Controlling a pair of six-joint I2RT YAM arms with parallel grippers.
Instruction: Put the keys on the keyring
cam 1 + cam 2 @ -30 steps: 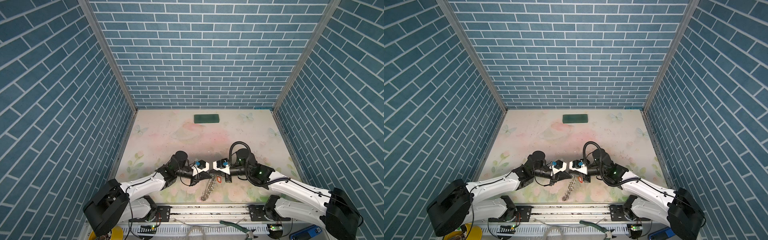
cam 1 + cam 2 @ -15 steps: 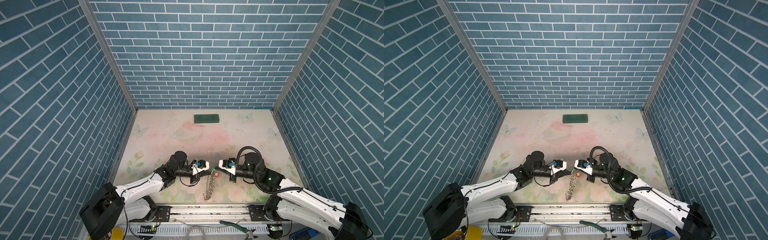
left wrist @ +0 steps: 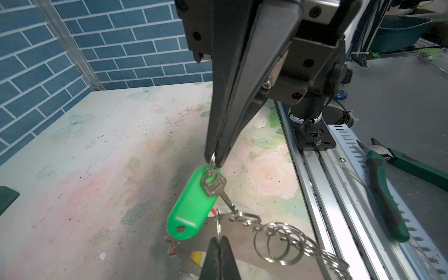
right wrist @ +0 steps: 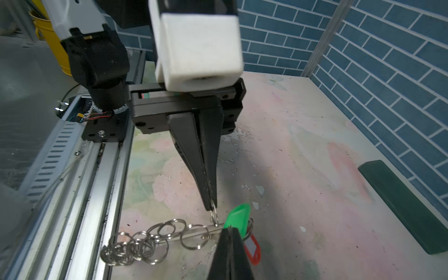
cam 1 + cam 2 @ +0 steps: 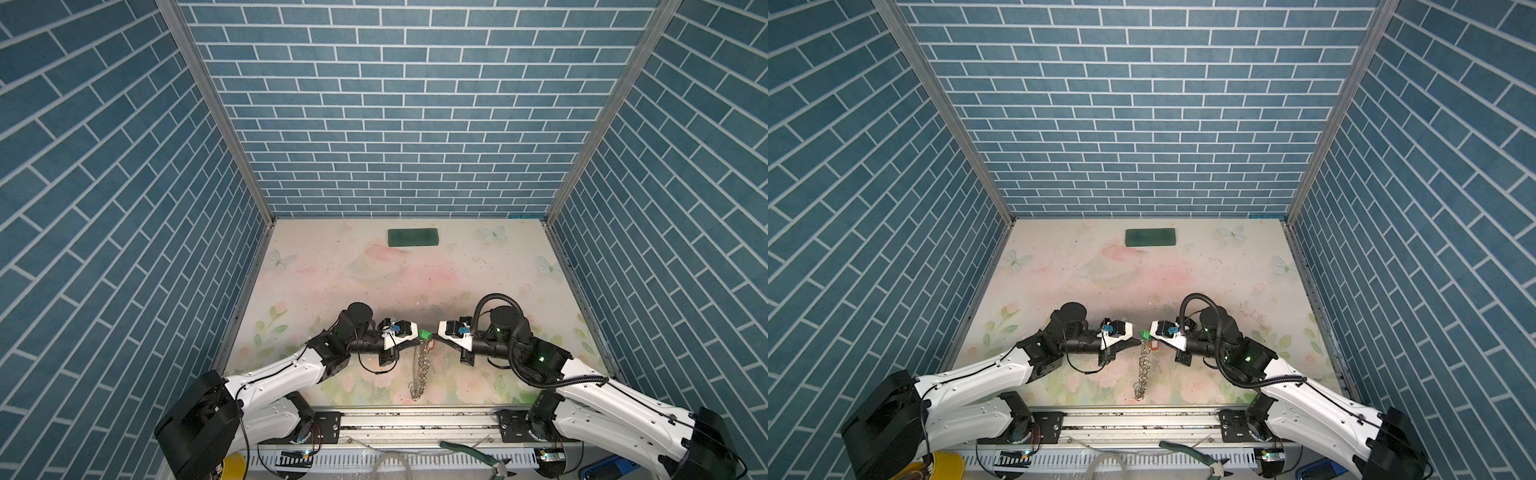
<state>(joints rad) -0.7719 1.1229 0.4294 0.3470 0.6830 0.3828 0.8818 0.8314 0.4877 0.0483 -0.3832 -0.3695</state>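
Right gripper [image 3: 213,162] tight on green-tagged key [image 3: 191,211], left gripper [image 4: 211,206] tight on keyring [image 4: 139,248] beside it

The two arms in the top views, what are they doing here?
The right gripper is shut on the small ring of the green-tagged key. The left gripper is shut on one split ring of the keyring, whose other rings trail away. Whether the key is threaded on yet, I cannot tell. A red tag lies beneath them.

No legible text, number or brand appears. The key [image 3: 213,185] head carries a stamped marking, too blurred to read. The red tag [image 4: 253,252] insert shows no readable characters.
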